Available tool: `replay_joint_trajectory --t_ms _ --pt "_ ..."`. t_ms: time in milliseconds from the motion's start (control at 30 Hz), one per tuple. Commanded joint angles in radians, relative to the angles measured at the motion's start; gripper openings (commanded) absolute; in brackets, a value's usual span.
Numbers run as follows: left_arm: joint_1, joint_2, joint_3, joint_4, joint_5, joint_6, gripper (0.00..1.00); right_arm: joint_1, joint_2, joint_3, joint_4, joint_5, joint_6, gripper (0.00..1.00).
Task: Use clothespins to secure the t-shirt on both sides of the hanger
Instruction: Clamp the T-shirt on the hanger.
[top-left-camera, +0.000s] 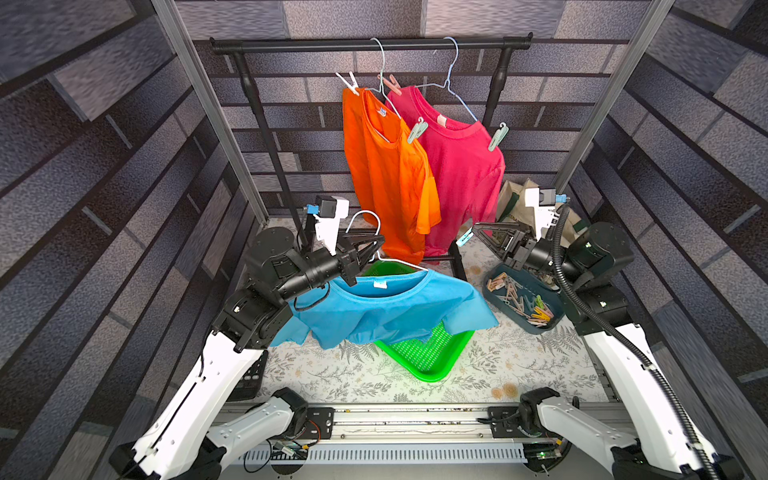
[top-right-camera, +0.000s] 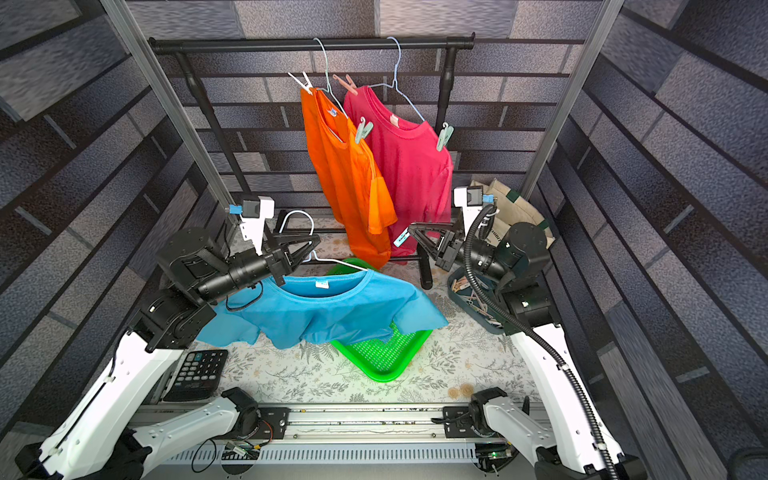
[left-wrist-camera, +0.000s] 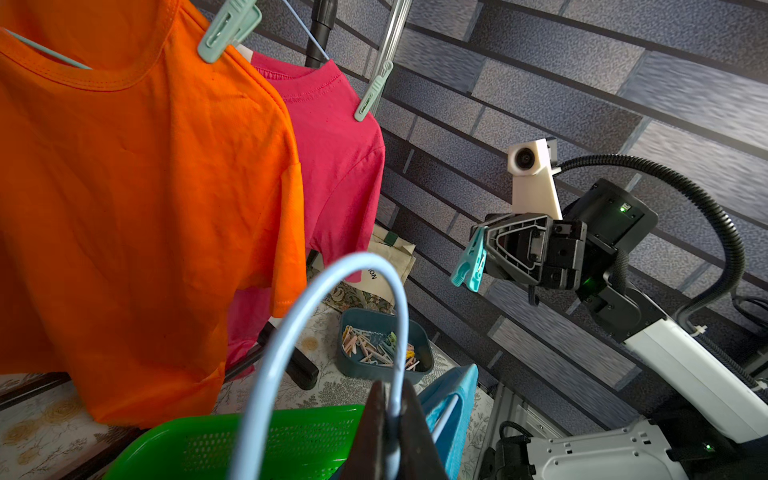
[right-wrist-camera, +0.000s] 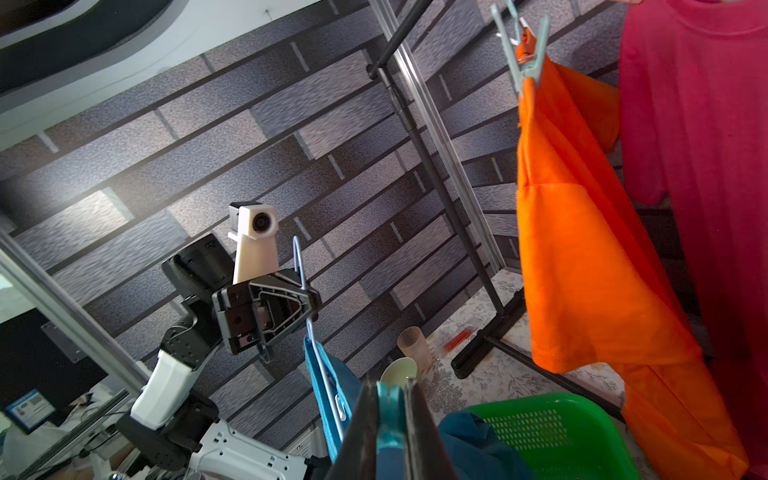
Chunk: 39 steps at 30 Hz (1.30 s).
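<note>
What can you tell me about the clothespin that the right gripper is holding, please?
The clothespin is a teal plastic spring peg, its two halves splayed apart at the free end. The right gripper pinches its other end. It hangs tilted in the air, touching nothing else.

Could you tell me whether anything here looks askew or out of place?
Yes: the bright blue t-shirt hangs lopsided on the pale blue wire hanger gripped by the left end effector, unpinned, one side sagging over the green perforated plastic basket. The right end effector holds a teal plastic clothespin.
</note>
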Motion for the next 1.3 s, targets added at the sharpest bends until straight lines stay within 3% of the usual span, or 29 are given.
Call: replay_joint_trajectory --t_ms 0,300,1267 --pt "-0.008 -0.024 0.046 0.030 0.040 0.009 0.00 0.022 -0.027 -0.043 0.041 -0.090 -0.025 0.00" --pt "-0.019 -0.029 0.049 0.053 0.034 -0.012 0.00 0.062 -0.063 -0.115 -0.060 -0.090 -0.104 0.00" --pt "-0.017 -0.011 0.050 0.051 0.030 -0.013 0.00 0.074 -0.098 -0.136 -0.046 -0.133 -0.052 0.00"
